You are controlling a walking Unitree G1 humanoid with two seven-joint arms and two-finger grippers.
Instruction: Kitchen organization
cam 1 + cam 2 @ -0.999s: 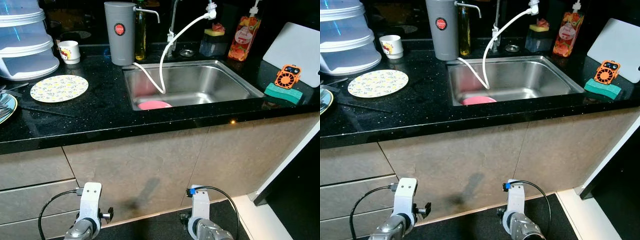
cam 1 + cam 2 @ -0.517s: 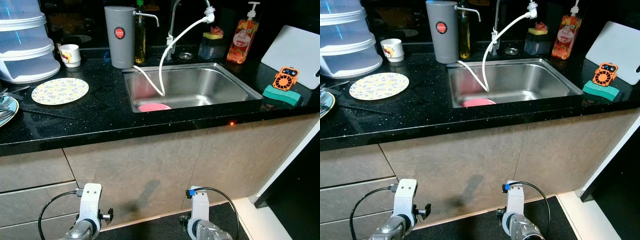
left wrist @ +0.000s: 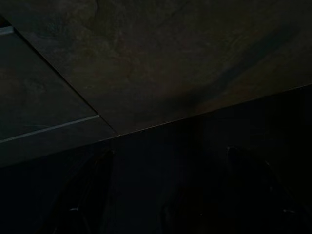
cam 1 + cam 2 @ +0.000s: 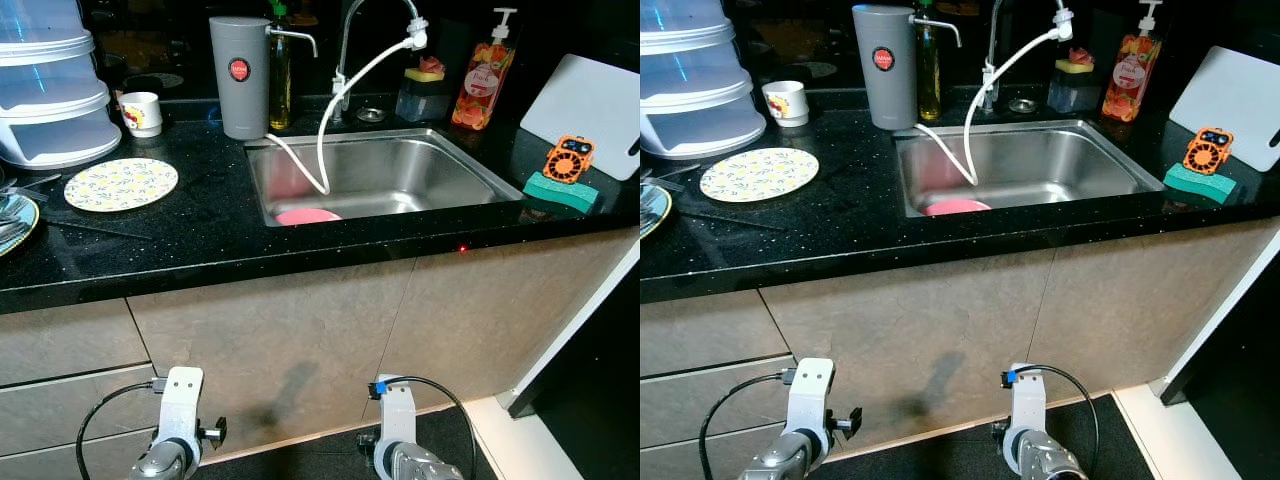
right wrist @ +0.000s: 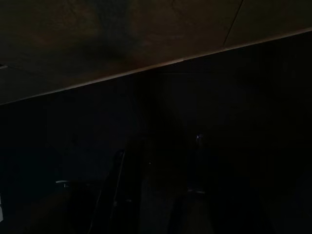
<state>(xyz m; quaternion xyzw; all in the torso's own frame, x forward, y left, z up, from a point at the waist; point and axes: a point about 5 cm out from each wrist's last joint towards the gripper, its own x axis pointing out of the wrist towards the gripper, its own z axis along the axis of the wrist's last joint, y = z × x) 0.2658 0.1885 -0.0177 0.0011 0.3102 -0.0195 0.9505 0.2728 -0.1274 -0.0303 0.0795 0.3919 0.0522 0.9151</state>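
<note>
a glossy black speckled stone bench (image 4: pixel 210 225) carries a rectangular brushed stainless steel sink (image 4: pixel 480 170), with a flat round pink plate (image 4: pixel 307 215) lying at its near left corner. a thin white flexible hose (image 4: pixel 330 115) curves from the chrome tap (image 4: pixel 345 45) down into the basin. at the far left rim stands a tall grey matte cylindrical dispenser (image 4: pixel 238 80) with a round red label, its writing too small to read. left of it sit a small white printed mug (image 4: pixel 141 110), a round flat yellow-patterned plate (image 4: pixel 120 183) and a stacked translucent white plastic container (image 4: pixel 50 90). at the far right are an orange soap pump bottle (image 4: pixel 483 75), a white cutting board (image 4: pixel 595 105), and a small orange fan (image 4: pixel 568 157) on a green sponge (image 4: pixel 562 190). both arms hang low before the beige matte cabinet fronts (image 4: pixel 300 330); whether the left hand and right hand are open or closed, i cannot tell.
</note>
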